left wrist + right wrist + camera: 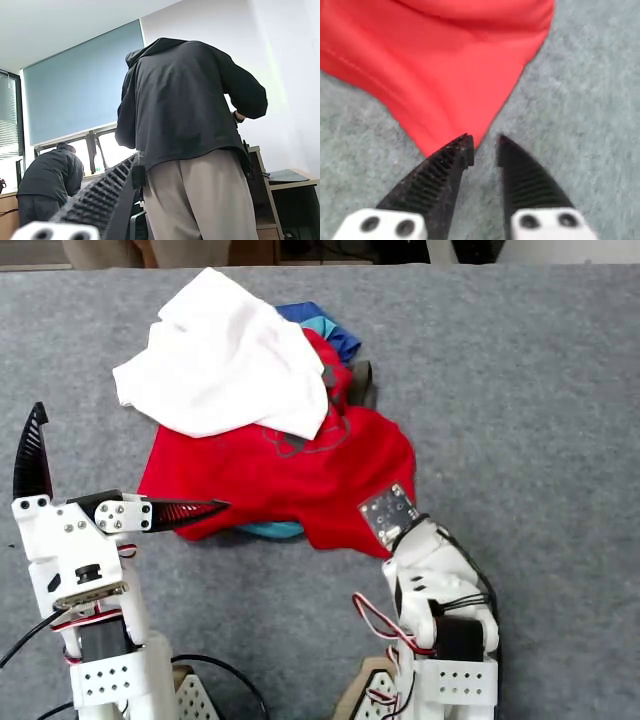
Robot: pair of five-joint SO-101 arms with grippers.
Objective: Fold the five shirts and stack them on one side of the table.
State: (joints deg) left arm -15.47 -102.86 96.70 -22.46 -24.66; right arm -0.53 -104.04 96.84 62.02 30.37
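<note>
Red shirt (270,475) corner sits at the down-tilted right arm (440,590), jaws barely parted; upturned left arm (85,560), jaws spread wide.

The red shirt (270,475) is viewed from overhead by the high camera. Its near edge is shared, close up, by the downward-facing right wrist camera. The left wrist camera is tilted upward, away from it.

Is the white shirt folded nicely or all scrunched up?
Scrunched up. The white shirt lies in a rumpled heap with uneven edges on top of the red shirt, not folded flat.
</note>
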